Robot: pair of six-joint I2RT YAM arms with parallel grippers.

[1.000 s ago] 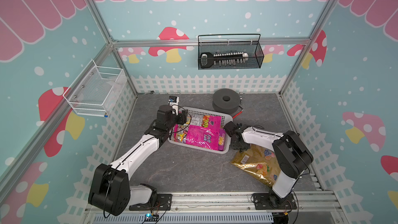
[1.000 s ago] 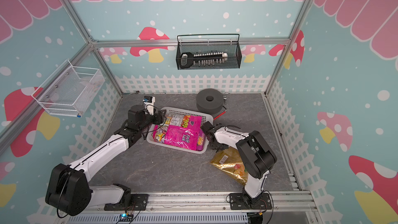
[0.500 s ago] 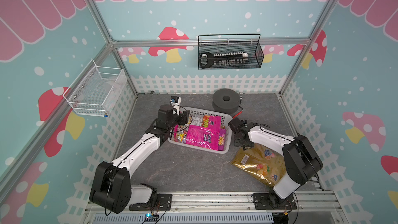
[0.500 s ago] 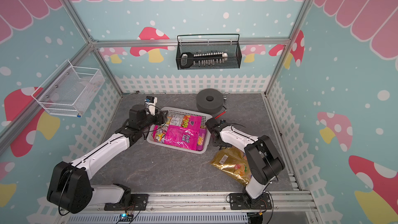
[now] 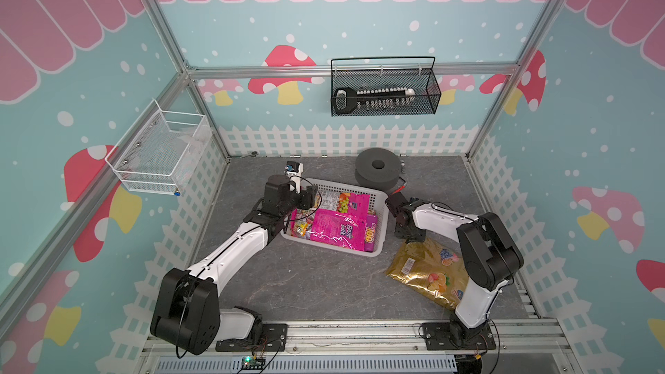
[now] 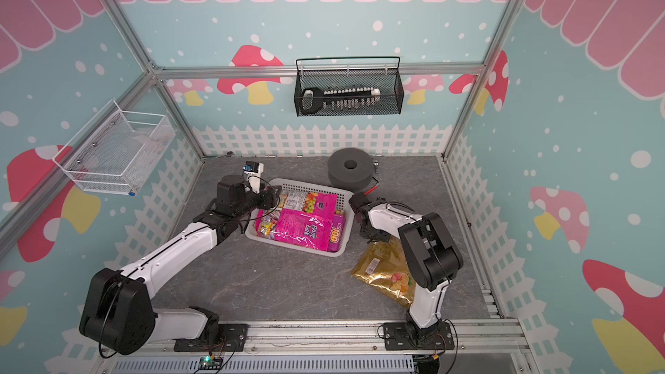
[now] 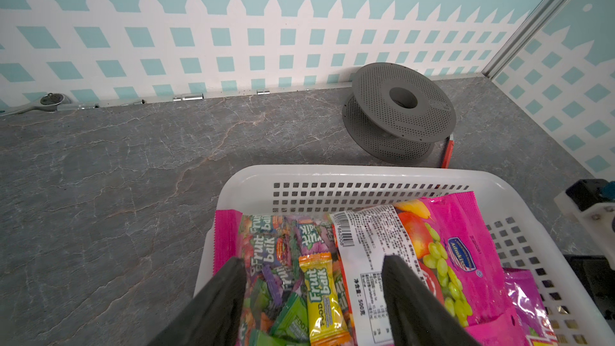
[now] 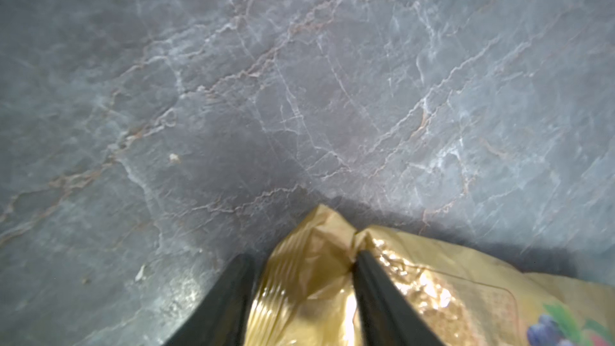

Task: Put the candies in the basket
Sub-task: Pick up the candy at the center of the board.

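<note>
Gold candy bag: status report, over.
Left gripper open above the basket. Right gripper astride the gold bag corner, grip unconfirmed. Bag on the table, outside basket. Path looks clear.

We see a white rectangular perforated basket (image 7: 299, 174) of smooth plastic, a big magenta candy bag (image 5: 334, 228) in glossy film, a big gold candy bag (image 8: 309, 277) of shiny crinkled foil, a grey marbled tabletop (image 8: 299, 94) looking matt

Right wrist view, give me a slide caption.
Right gripper straddles a crumpled corner of the gold candy bag on the gray marbled tabletop.
</note>
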